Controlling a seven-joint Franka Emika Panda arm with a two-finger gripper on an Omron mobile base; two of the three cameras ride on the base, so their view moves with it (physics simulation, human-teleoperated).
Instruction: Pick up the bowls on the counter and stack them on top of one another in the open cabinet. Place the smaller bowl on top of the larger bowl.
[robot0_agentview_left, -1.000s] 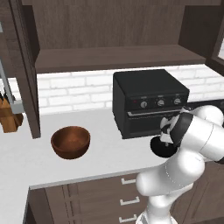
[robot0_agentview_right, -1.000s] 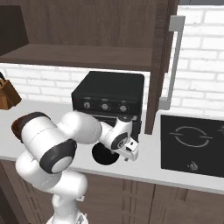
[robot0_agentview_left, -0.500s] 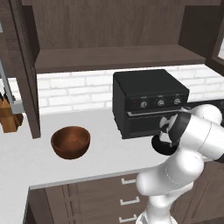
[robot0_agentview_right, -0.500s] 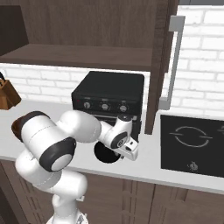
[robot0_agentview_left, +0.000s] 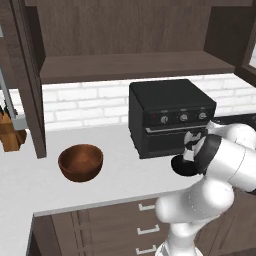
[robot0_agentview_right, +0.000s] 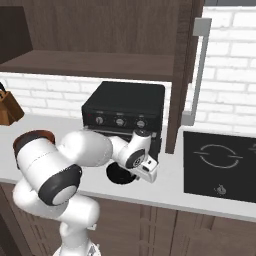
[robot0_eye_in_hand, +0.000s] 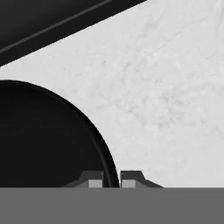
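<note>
The pincer (robot0_eye_in_hand: 111, 178) is pinched onto the rim of the smaller bowl (robot0_eye_in_hand: 39, 135), one fingertip (robot0_eye_in_hand: 95, 179) inside the wall and the other just outside it, with the thin black rim running between them. In the hand view the glossy black bowl takes up the lower left, resting on the pale marbled bench (robot0_eye_in_hand: 166, 87). From the left base view the small black bowl (robot0_agentview_left: 183, 166) sits on the bench just in front of the black toaster oven (robot0_agentview_left: 170, 116), partly hidden by the white arm. The larger bowl (robot0_agentview_left: 80, 162), reddish-brown with a darker inside, stands upright on the bench well apart to the left. Above, the open cabinet (robot0_agentview_left: 130, 65) shows a plain brown shelf. From the right base view a black cooktop (robot0_agentview_right: 220, 165) lies to the right.
</note>
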